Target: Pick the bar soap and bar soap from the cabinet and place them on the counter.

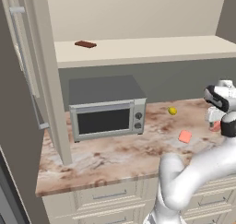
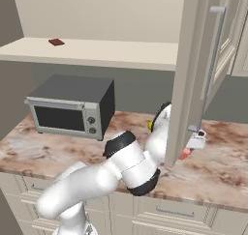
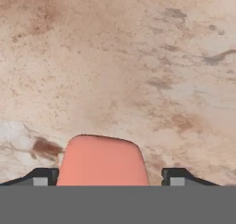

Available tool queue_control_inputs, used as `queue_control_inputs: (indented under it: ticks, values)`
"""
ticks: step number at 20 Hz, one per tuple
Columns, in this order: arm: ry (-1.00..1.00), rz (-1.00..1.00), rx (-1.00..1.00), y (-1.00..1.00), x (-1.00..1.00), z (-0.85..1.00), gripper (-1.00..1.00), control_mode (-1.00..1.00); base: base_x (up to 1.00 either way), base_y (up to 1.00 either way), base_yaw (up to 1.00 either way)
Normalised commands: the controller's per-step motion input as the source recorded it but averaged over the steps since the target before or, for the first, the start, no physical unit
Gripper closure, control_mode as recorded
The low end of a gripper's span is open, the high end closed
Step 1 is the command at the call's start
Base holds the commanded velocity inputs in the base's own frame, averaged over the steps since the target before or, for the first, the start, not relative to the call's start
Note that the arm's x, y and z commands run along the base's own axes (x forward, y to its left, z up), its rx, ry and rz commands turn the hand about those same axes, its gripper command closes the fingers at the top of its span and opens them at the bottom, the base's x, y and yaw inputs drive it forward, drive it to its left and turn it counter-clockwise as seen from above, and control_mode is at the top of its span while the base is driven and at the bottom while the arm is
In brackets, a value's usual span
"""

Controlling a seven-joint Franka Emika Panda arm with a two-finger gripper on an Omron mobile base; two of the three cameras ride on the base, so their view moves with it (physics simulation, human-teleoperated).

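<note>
At the hand view's bottom centre, one bar soap (image 3: 102,161) lies on the bench (image 3: 138,57) between the wide-spread claw (image 3: 109,177) tips, untouched; light, stiff, likely slick, so pinch its long flat sides.

The counter (image 1: 106,158) is marbled reddish brown, pink and white, with a thick front edge. On its left part, toward the back, stands a grey microwave (image 1: 107,109). Right of the microwave, far back, lies a small yellow ball (image 1: 172,110). Nearer and further right lies a salmon-pink soap (image 1: 185,136), flat on the stone. A second soap (image 3: 102,161) lies flat on the counter further right, close under the hand camera. Above, the cabinet shelf (image 1: 152,48) is plain beige; a dark brown slab (image 1: 85,44) lies on its left part.
</note>
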Motion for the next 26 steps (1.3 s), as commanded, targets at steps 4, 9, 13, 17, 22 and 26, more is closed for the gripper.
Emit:
queue_control_inputs:
  ticks: [4, 9, 13, 17, 22, 26]
  values:
    - [-0.34, -0.14, 0.00, 0.18, -0.25, -0.54, -1.00, -1.00, 0.00, 0.00, 0.00]
    - [-0.20, -0.18, 0.00, 0.68, -0.01, -0.64, -1.00, -1.00, 0.00, 0.00, 0.00]
    - [-0.04, -0.18, -0.10, 0.46, -0.09, 0.69, -1.00, -1.00, 0.00, 0.00, 0.00]
    - [0.00, -0.19, -0.13, 0.24, -0.22, 0.97, -1.00, -1.00, 0.00, 0.00, 0.00]
    - [-0.08, -0.13, -0.16, 0.58, -0.10, 0.08, -1.00, -1.00, 0.00, 0.00, 0.00]
    - [-0.24, -0.06, -0.09, 0.56, -0.31, -0.46, -1.00, -1.00, 0.00, 0.00, 0.00]
